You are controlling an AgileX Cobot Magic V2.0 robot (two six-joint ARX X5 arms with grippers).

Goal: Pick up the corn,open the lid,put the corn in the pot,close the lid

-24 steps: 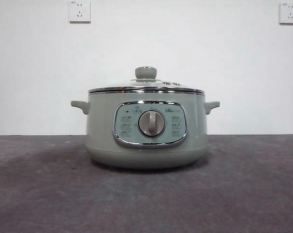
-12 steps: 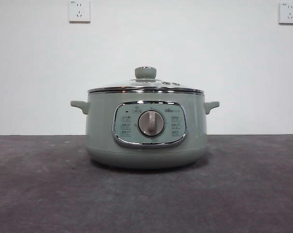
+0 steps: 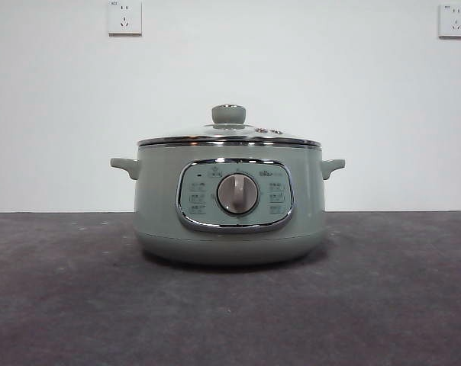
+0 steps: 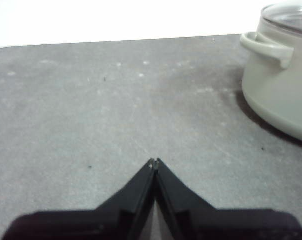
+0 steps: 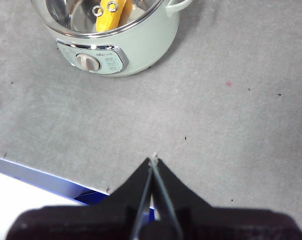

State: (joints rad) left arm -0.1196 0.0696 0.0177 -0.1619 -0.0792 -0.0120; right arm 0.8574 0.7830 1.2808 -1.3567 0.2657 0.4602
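Currently I log the pot (image 3: 230, 202) upright on the grey table (image 3: 62, 305), centred in the front view, dial panel facing the camera. The lid (image 3: 229, 136) sits level on its rim, green knob at 12 o'clock. Through the glass in the right wrist view I see the corn (image 5: 111, 15) lying inside the pot, partly hidden by two lid fittings. The left pincer (image 4: 154, 161) hangs over bare table with its jaws pressed together, empty; the pot's side handle lies at about 2 o'clock from its tips, well apart. The right pincer (image 5: 153, 160) also has its jaws together on nothing, near the table's edge, with the pot at about 11 o'clock from it, well apart. Neither arm shows in the front view.
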